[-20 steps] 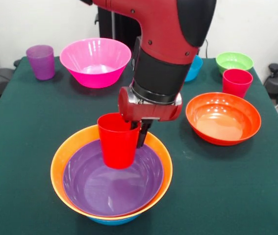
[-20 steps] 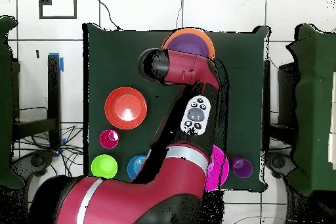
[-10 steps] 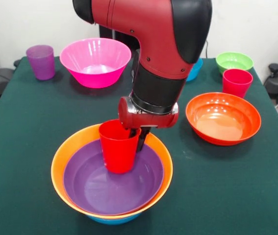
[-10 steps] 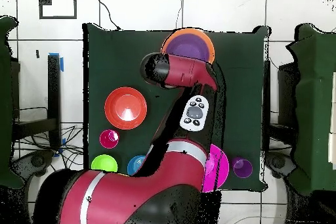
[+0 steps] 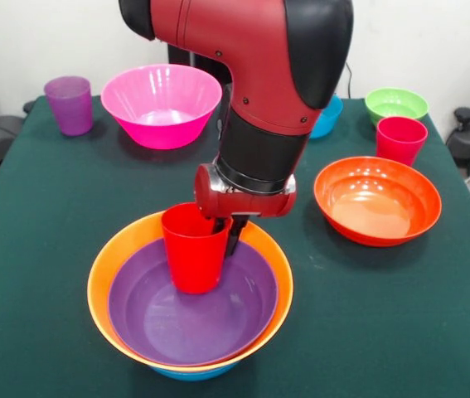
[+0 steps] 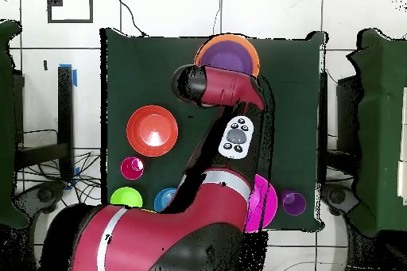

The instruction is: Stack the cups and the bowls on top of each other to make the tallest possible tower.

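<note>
Tower [image 5: 189, 319], lower centre of the front view: purple bowl [image 5: 191, 311] nested in an orange bowl [image 5: 102, 274], with a blue bowl [image 5: 191, 374] showing beneath. A red cup [image 5: 191, 249] stands upright inside the purple bowl; the gripper [image 5: 225, 235] has its fingers pinching the cup's rim. Around it on the green bench [image 5: 44, 207]: pink bowl [image 5: 162, 104] and purple cup [image 5: 70, 104] at upper left, red-orange bowl [image 5: 377, 199], second red cup [image 5: 400, 138] and green bowl [image 5: 396, 104] at right.
</note>
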Motion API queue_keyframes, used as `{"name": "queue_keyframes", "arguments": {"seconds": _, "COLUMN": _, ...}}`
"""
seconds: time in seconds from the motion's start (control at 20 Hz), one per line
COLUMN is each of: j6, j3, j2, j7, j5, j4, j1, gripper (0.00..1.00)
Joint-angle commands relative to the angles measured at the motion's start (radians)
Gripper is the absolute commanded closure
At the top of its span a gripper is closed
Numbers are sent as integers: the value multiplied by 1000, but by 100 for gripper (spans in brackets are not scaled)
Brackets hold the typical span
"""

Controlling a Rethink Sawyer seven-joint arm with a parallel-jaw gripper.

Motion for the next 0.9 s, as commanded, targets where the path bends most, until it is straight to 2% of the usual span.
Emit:
{"name": "queue_keyframes", "arguments": {"seconds": 0.05, "j6": -28, "j3": 49, "j2": 31, "j7": 129, "j5": -67, "j4": 25, "j1": 17, "gripper": 100}}
{"name": "queue_keyframes", "arguments": {"seconds": 0.4, "j6": -24, "j3": 30, "j2": 28, "j7": 134, "j5": -71, "j4": 16, "j1": 28, "gripper": 100}}
{"name": "queue_keyframes", "arguments": {"seconds": 0.9, "j6": -36, "j3": 49, "j2": 79, "j7": 153, "j5": -35, "j4": -32, "j1": 31, "gripper": 100}}
